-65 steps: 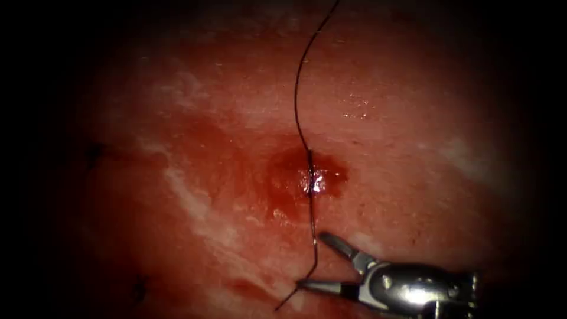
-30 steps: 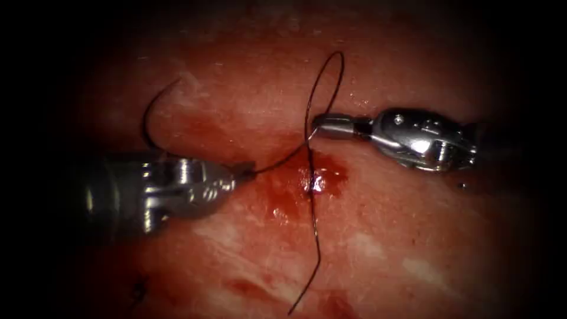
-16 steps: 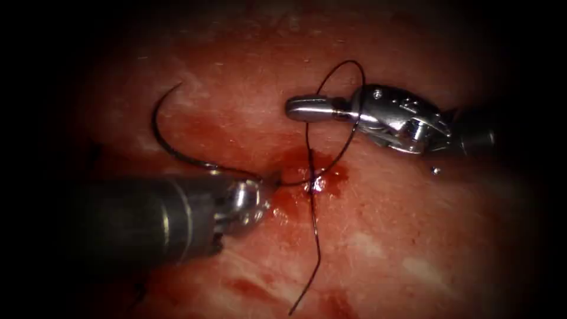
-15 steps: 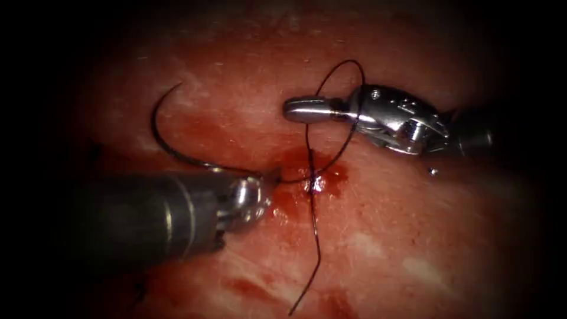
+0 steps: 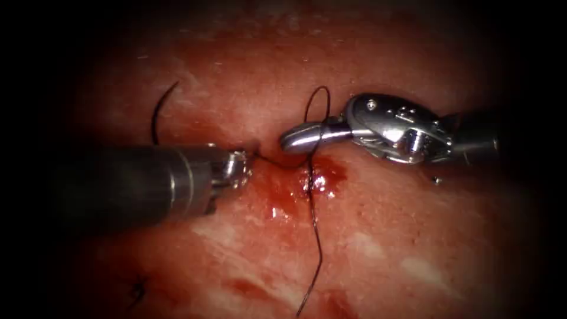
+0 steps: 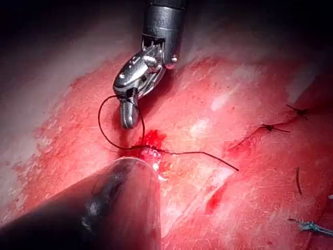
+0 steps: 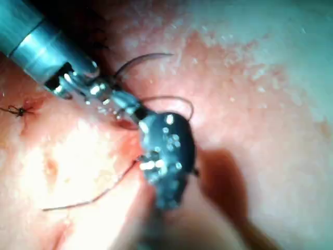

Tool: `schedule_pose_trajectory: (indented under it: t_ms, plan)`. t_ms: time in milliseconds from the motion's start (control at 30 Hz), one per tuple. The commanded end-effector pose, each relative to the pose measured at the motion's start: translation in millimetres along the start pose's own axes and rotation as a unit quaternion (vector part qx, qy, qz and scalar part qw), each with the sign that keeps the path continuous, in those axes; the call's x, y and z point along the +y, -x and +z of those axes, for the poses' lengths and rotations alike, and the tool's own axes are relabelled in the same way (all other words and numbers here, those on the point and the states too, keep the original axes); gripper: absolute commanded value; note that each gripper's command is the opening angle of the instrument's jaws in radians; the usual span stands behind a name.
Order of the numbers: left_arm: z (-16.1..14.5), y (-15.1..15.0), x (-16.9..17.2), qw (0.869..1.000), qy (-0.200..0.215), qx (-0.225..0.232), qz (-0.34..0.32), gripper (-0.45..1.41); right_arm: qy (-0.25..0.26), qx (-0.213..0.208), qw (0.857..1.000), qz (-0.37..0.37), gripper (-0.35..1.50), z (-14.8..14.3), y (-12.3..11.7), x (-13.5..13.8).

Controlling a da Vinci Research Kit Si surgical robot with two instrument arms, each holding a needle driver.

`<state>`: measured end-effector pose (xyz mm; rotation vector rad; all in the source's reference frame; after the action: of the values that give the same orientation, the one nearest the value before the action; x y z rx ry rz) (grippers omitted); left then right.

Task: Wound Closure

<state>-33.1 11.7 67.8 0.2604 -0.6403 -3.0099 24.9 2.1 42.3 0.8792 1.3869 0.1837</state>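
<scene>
**Thread looped round your right hand, needle in your left**

Toward the left edge of the tissue (image 5: 413, 236), the needle (image 5: 155, 115) stands free of the surface. It lies left of the cut (image 5: 312, 177), and its curve rises from behind your left arm's shaft with the point uppermost. It is not in the tissue.

Your left hand (image 5: 248, 158) is closed, and it seems to grip the needle at its tail end, where the thread (image 5: 316, 230) joins. The exact spot is hidden by the hand itself. The right wrist view shows the same needle (image 7: 140, 58) arching away from that hand.

From there the thread runs a short way right to the cut, where red fluid (image 5: 331, 174) has pooled. One strand trails from the cut toward the tissue's near edge and lies slack.

Just above the cut, your right hand (image 5: 295, 137) is closed on nothing. The thread makes a loop around its shut jaws, and the left wrist view shows that ring around the right hand (image 6: 127, 117) clearly.

Finished stitches (image 6: 270, 127) sit well apart from the cut.
</scene>
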Motion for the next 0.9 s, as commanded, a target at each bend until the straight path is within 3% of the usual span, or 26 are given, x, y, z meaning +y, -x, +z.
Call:
schedule_pose_trajectory:
  t_ms: [33, 467, 533, 667, 900]
  plan:
    - [0.1, -0.6, 0.1, 1.000, 0.002, 0.000, 0.002, -0.45, -0.021, -0.023, 0.999, -0.022, -0.35, 1.0, 0.5, -0.2]
    - [-3.1, -2.5, -1.1, 1.000, 0.008, -0.008, 0.009, -0.45, -0.096, -0.118, 0.985, -0.082, -0.35, 3.5, 0.1, -0.1]
    - [-2.9, -2.4, -1.2, 1.000, 0.007, -0.011, 0.009, -0.45, -0.127, -0.162, 0.973, -0.100, -0.35, 4.4, 0.4, -0.6]
    - [-2.6, -2.0, -1.3, 1.000, 0.007, -0.013, 0.010, -0.45, -0.171, -0.200, 0.958, -0.116, -0.35, 5.2, 0.6, -1.7]
    - [-3.0, -1.5, -1.1, 1.000, 0.007, -0.015, 0.011, -0.45, -0.212, -0.234, 0.938, -0.141, -0.35, 6.0, 0.8, -3.6]
